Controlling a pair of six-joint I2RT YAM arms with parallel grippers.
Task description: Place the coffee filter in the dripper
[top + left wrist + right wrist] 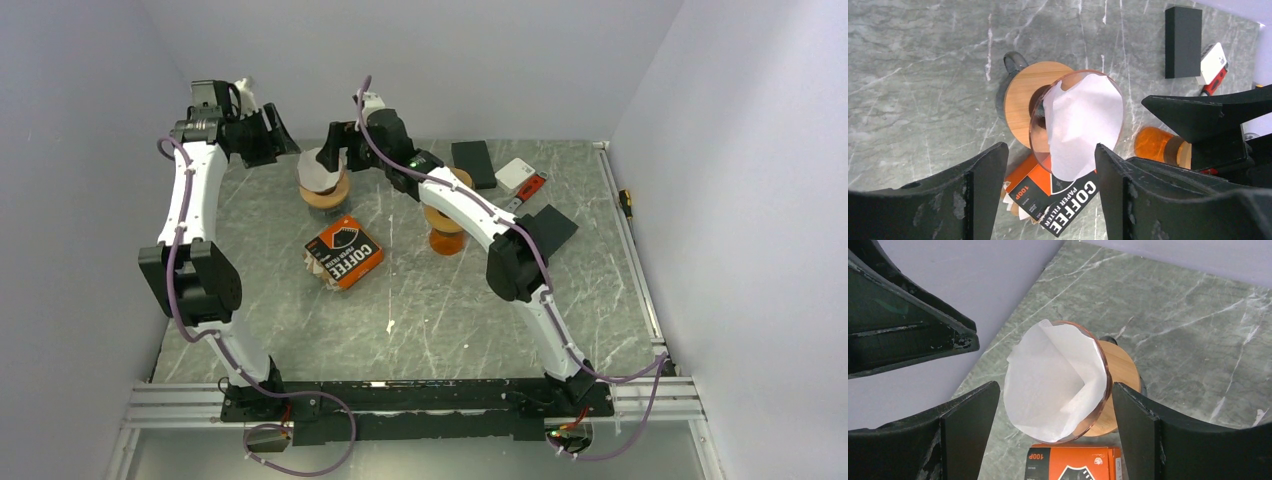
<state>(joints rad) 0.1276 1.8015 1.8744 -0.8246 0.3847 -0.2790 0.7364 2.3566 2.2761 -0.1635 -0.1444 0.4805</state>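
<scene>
A white paper coffee filter [322,170] sits opened inside the clear glass dripper [327,192], which stands on a round wooden collar at the back left. The filter [1083,120] fills the dripper's rim [1034,131] in the left wrist view, and the filter [1048,380] shows the same way in the right wrist view inside the dripper [1106,385]. My left gripper [283,138] is open and empty, above and left of the dripper; its own view shows it [1050,195] wide apart. My right gripper [333,150] is open and empty, just above the filter [1055,435].
An orange and black coffee filter box [343,252] lies in front of the dripper. An orange jar with a wooden lid [445,225] stands to the right. A black block [473,162], a white box, a red utility knife and a black pad [548,228] lie at the back right.
</scene>
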